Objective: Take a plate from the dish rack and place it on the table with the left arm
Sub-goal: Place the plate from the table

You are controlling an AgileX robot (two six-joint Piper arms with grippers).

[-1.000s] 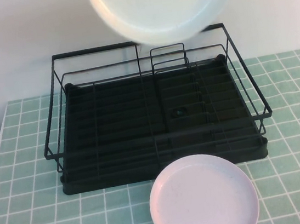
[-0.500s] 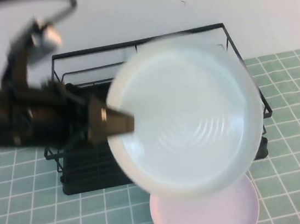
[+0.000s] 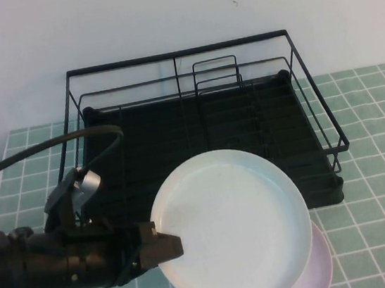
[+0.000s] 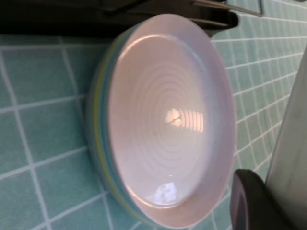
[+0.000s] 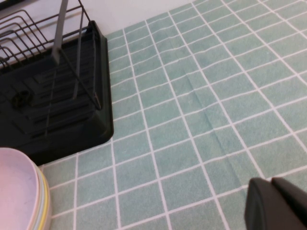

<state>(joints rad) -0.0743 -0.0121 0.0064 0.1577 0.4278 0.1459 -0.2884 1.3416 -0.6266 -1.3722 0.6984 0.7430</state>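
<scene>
Pale green square-tiled table [image 3: 381,176] with white grout spans the whole work area. On it, toward the far wall, sits the large rectangular black wire dish rack [image 3: 197,125] on its black tray base; small upright wire dividers stand near the back middle, and no dish sits in any slot.

Left arm [image 3: 38,267], black and dark grey, cylindrical, reaches in low from the near left edge, lying roughly level above the tiles, a loose black cable [image 3: 51,145] arching over it.

Round plain off-white plate [image 3: 232,227] with a low raised rim is out of the rack, held face up in front of the rack's near edge, over the near middle of the table. It overlaps and mostly hides a pale pinkish-lilac plate [image 3: 324,261] beneath; whether the two touch cannot be told.

Left gripper [image 3: 169,246] is clamped on the off-white plate's left rim, fingers pinching the edge.

Left wrist view: the pinkish plate [image 4: 168,120] rests on a stack of other plates just beside the rack's base.

Right gripper [image 5: 276,203] shows only as a dark tip above bare tiles to the rack's right; finger state cannot be told.
</scene>
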